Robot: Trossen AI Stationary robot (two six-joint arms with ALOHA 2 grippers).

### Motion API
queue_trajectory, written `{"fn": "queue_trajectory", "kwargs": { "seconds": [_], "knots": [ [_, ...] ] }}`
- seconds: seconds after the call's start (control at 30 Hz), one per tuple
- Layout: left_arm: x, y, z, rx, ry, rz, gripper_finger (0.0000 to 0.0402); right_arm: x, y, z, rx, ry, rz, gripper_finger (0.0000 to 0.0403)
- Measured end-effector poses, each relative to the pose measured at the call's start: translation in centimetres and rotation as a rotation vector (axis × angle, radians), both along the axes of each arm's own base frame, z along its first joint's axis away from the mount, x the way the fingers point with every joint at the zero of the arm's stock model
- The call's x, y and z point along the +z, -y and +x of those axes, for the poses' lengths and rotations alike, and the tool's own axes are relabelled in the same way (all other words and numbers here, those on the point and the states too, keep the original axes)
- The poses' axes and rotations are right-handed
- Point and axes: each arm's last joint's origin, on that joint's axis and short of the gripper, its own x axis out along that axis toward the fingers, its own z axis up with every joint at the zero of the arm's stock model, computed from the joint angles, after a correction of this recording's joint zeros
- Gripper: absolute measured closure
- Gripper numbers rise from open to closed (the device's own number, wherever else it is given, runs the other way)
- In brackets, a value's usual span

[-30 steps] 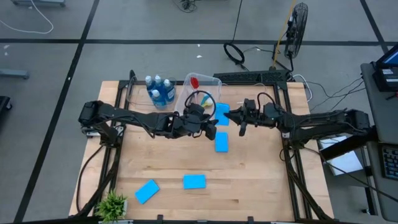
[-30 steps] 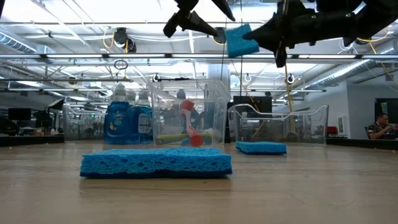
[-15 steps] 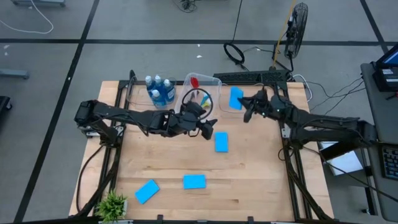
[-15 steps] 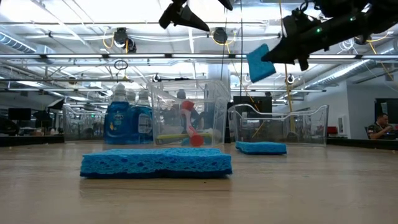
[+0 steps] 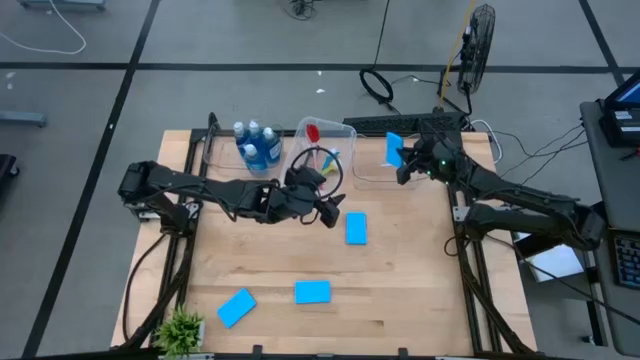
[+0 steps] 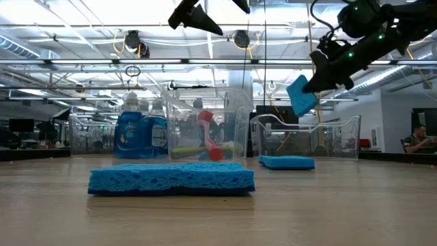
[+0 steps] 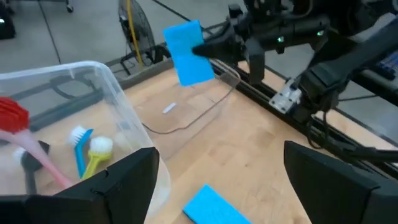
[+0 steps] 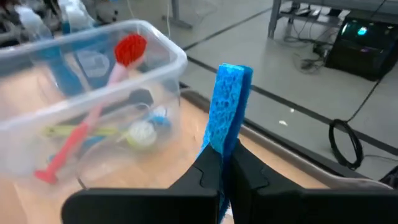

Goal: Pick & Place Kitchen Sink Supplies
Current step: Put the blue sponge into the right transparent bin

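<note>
Since a second ago the right hand [image 5: 403, 163] has carried its sponge [image 5: 393, 148] away from the left hand [image 5: 333, 205] to above the right-hand clear bin [image 5: 372, 178], fingers pinched shut on it. On the table [image 5: 400, 300], the middle bin [image 5: 340, 133] — holding the brushes [image 7: 84, 152] — stands between it and the soap bottles [image 5: 257, 145]. Left hand hangs spread wide, empty. Three sponges lie loose — the nearest [image 5: 356, 228] just beside it.

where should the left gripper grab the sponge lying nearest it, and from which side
Come straight down on the sponge from above, the left gripper closing its fingers across the two long edges at mid-length. It lies flat on the table, a narrow rectangle, so its short width probably fits open jaws, and nothing crowds it.
</note>
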Motion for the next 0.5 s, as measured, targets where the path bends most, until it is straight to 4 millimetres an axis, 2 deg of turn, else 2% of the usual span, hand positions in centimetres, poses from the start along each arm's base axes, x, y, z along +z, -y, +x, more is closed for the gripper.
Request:
{"fn": "queue_trajectory", "kwargs": {
  "seconds": [0.1,0.23,0.5],
  "knots": [
    [-0.1,0.2,-0.2,0.055,-0.003,0.018,0.0059,-0.2,0.4,-0.3,0.000,-0.019,0.016,0.0403],
    [0.8,0.5,-0.9,0.107,0.024,0.048,0.0055,-0.5,0.8,-0.8,-0.026,-0.056,0.020,0.0402],
    [1.9,1.4,-3.7,0.140,-0.001,0.049,0.0061,-0.7,1.4,-1.4,-0.042,-0.088,0.029,0.0402]
  ]
}}
